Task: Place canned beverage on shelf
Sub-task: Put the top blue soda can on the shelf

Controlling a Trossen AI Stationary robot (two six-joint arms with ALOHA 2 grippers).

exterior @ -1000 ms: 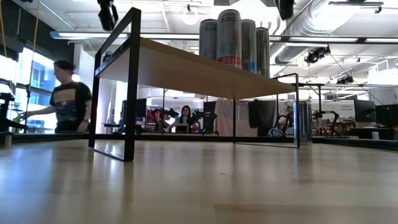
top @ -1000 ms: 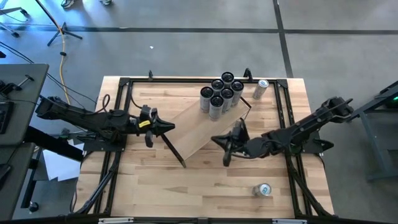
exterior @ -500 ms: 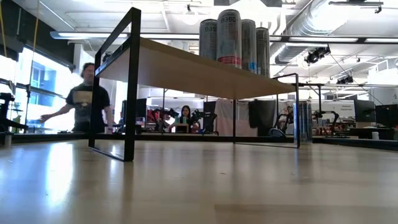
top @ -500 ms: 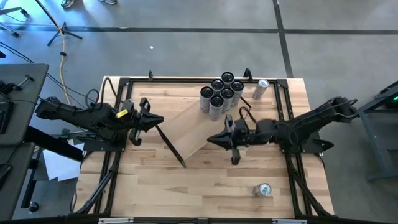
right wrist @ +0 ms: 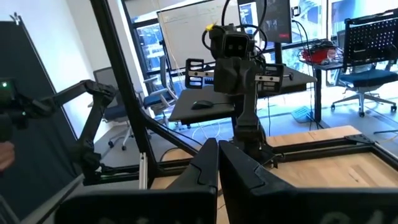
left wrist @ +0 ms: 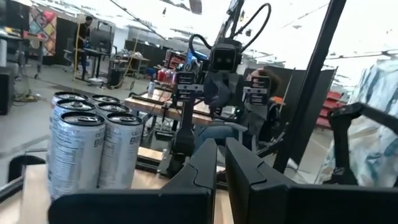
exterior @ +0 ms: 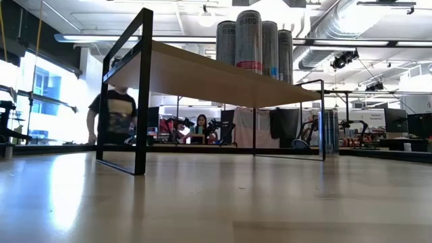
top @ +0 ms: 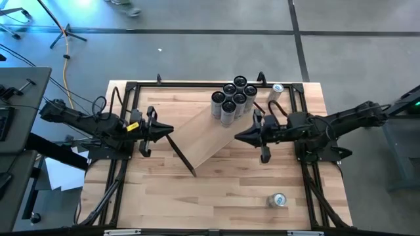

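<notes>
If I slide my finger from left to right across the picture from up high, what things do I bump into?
Left tool → shelf → right tool → can standing near the table's far edge.

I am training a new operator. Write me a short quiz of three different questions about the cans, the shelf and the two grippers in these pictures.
1. True or false: the right gripper holds a can.
2. How many cans stand upright on the shelf?
3. Where does one loose can stand? A) on the shelf B) on the table, near the far edge C) in the left gripper

Key: 1 false, both grippers are shut and empty; 2 six; 3 B. Another loose can stands near the front edge.
</notes>
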